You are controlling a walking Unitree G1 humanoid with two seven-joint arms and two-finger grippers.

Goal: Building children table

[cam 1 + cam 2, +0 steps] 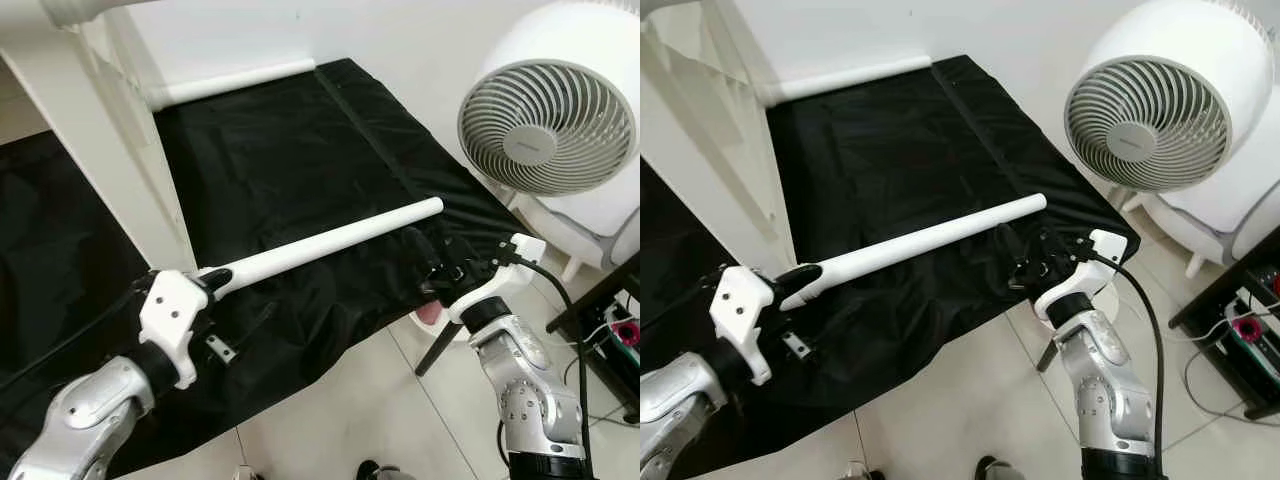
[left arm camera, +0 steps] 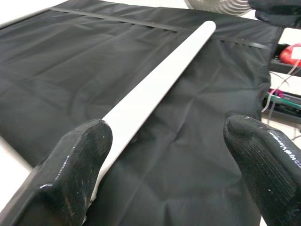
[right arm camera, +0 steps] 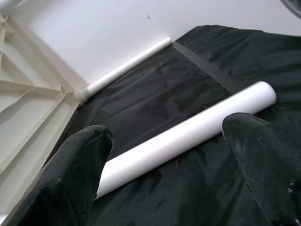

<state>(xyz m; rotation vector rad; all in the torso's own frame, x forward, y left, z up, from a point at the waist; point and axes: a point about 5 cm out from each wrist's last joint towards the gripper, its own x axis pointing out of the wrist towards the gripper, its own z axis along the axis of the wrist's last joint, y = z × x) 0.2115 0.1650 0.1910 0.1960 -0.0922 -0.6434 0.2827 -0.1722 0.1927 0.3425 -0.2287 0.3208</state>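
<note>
A black cloth (image 1: 300,170) covers the work surface; the white table leg (image 1: 330,240) lies on it between both spread-open grippers, left gripper (image 2: 171,169) touching its near end, right gripper (image 3: 174,179) beside the far end; close squarely around the tube, already joined to the tabletop standing on its side.

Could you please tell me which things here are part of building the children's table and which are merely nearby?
Belongs to the job:
- attached white table leg, at the left hand
- white tabletop standing on its side
- second leg at its corner
- right hand

Just nearby:
- black sheet
- white fan
- cables
</note>
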